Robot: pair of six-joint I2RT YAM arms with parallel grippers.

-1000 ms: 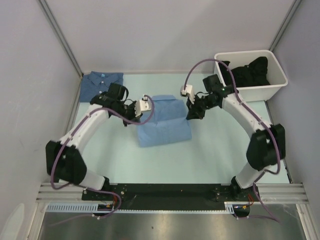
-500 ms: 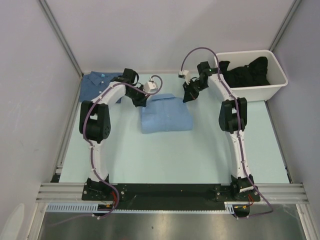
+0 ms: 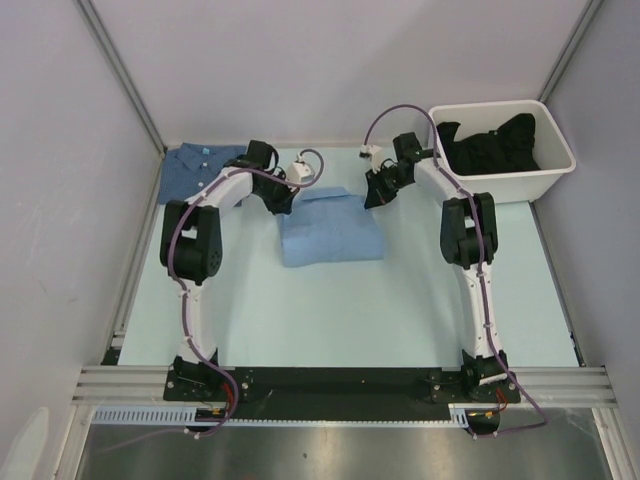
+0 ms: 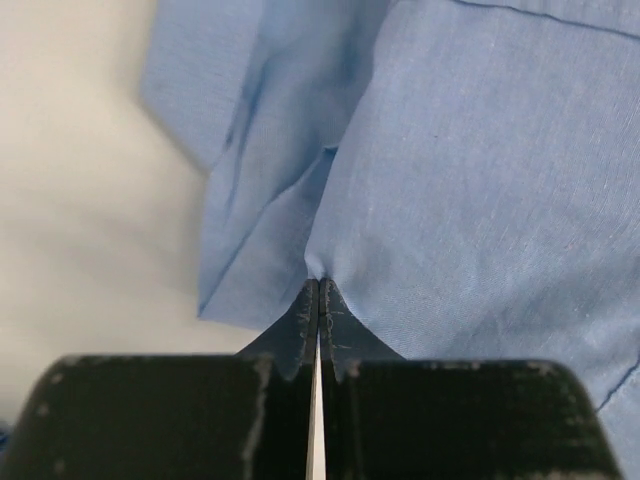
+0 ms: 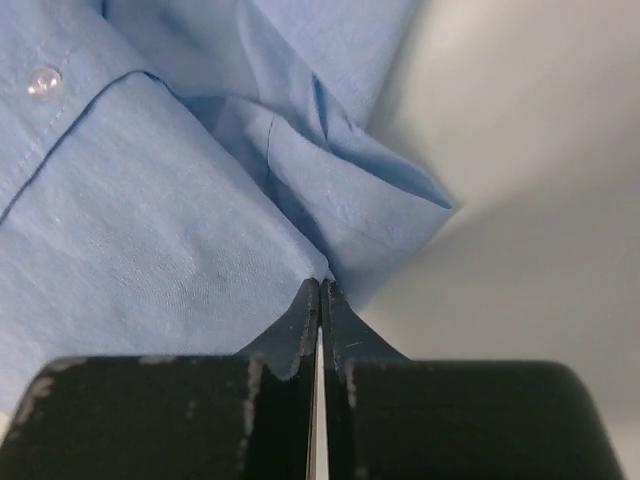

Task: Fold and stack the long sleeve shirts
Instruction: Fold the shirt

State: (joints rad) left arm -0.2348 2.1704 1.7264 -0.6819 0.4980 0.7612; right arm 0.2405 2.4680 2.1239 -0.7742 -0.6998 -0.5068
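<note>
The light sky-blue shirt (image 3: 330, 230) lies folded mid-table; it also fills the left wrist view (image 4: 470, 170) and the right wrist view (image 5: 140, 230). My left gripper (image 3: 284, 203) is shut on its far left corner, its fingertips (image 4: 318, 285) pinching the cloth. My right gripper (image 3: 372, 197) is shut on its far right corner, its fingertips (image 5: 320, 285) pinching the cloth. The darker denim-blue shirt (image 3: 200, 168) lies folded at the far left, partly hidden behind the left arm.
A white bin (image 3: 545, 178) holding dark clothes (image 3: 490, 140) stands at the far right. Grey walls close in the table at left, right and back.
Both arms stretched far forward, carrying the sky-blue shirt's far corners away from me. The shirt slid a little toward the back. Both grippers stay shut on the cloth.
</note>
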